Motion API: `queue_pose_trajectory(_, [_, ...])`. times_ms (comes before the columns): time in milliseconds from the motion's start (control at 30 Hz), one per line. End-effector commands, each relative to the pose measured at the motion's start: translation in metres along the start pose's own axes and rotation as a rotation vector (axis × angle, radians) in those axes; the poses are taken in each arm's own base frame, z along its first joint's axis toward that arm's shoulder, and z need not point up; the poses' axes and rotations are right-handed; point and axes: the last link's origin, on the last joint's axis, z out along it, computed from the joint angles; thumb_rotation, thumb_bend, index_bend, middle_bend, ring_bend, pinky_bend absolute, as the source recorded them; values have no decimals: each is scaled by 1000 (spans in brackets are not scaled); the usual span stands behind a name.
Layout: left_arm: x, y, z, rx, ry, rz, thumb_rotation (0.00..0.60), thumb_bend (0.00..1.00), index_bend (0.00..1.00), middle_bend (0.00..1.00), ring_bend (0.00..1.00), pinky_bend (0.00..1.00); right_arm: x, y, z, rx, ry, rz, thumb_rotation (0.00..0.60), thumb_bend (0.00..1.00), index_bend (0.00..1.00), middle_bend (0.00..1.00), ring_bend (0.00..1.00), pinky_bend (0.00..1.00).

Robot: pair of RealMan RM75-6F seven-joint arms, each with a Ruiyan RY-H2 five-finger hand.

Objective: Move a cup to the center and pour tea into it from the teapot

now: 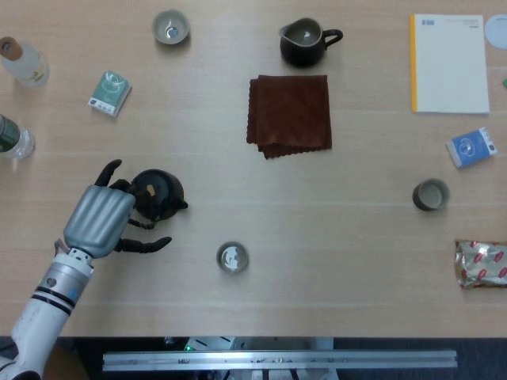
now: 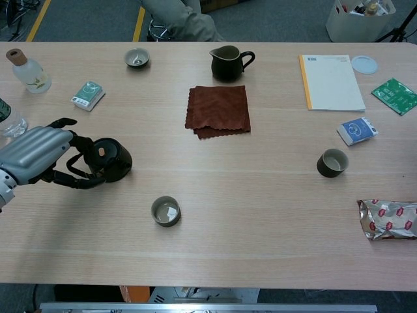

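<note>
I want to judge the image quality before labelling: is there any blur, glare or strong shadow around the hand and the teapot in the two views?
Head view: sharp, even light, no glare; the left hand hides part of the teapot, which casts only a soft shadow. Chest view: also sharp; the hand throws a faint shadow on the table, and the dark teapot shows little surface detail.

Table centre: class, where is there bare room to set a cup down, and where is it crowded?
The widest bare patch lies below the brown cloth, between the near cup and the right cup. The near edge of the table is also bare. It is crowded at the left, where the left hand is at the teapot.
</note>
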Motion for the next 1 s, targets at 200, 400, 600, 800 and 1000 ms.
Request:
queue_pose_trajectory(200, [-6, -4, -1, 12, -16, 8, 251, 114, 482, 469, 357, 72, 0, 1, 0, -6, 0, 0, 600, 100, 339, 402, 273, 303])
queue_pose_trajectory(400, [-8, -6, -3, 20, -20, 7, 255, 114, 484, 471, 357, 72, 0, 1, 0, -3, 0, 1, 600, 101, 339, 402, 273, 303])
queue_pose_trajectory(600, [-8, -5, -5, 25, -20, -13, 256, 114, 484, 472, 356, 72, 0, 1, 1, -3, 1, 2, 600, 100, 339, 402, 273, 303])
queue_pose_trajectory(800, [-11, -5, -5, 26, -23, -14, 256, 114, 484, 472, 357, 72, -1, 2, 1, -5, -1, 3, 600, 100, 339, 402, 273, 303])
queue_pose_trajectory(1000, [-13, -5, -5, 29, -19, -10, 252, 114, 484, 472, 356, 72, 0, 3, 1, -4, 1, 5, 600, 100, 339, 402, 273, 303])
